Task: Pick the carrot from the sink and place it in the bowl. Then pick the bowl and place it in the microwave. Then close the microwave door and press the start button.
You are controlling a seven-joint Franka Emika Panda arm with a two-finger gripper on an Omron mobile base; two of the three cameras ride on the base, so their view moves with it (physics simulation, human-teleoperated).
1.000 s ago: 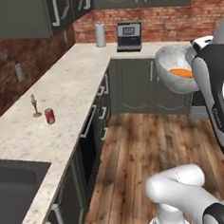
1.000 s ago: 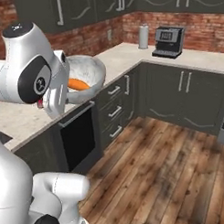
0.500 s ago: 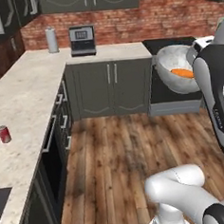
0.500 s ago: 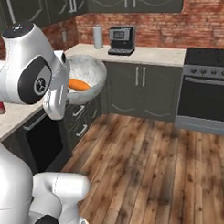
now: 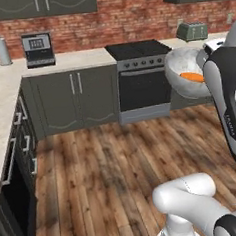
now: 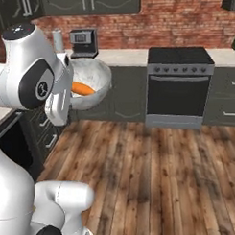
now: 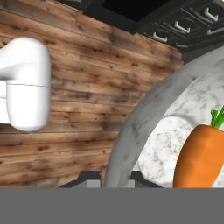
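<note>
The jaws look clamped on the rim of the bowl [image 6: 89,82], though the arm hides the grip; the carrot [image 6: 82,88] lies inside it, held above the wooden floor [image 6: 154,161]. Best keep the bowl level while driving, or the carrot may roll out.

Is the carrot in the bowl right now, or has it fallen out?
In. The carrot lies inside the bowl, carried up beside the arm; the hand view shows it against the bowl's inner wall.

Pale stone counter [image 5: 65,61] carries paper towel roll [image 5: 2,51], coffee machine [image 5: 38,49], toaster [image 5: 192,31].
</note>
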